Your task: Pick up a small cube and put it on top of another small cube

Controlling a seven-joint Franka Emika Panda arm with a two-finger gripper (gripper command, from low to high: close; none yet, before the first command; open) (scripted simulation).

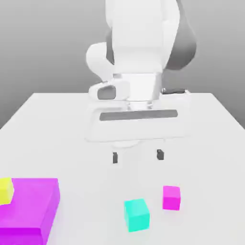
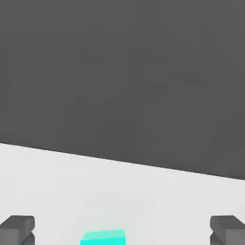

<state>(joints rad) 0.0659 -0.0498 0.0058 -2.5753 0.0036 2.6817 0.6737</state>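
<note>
Cyan cube (image 1: 137, 215), nearer camera than spread gripper (image 1: 137, 156)

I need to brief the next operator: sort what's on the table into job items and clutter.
Job items:
- cyan cube, to be picked up
- magenta cube, the likely base
- gripper, fingers open, holding nothing

Clutter:
- large magenta block
- yellow cube resting on that block

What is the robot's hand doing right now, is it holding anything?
Hand: open and holding nothing, its fingers spread wide above the table, with the cyan cube lying free.
</note>
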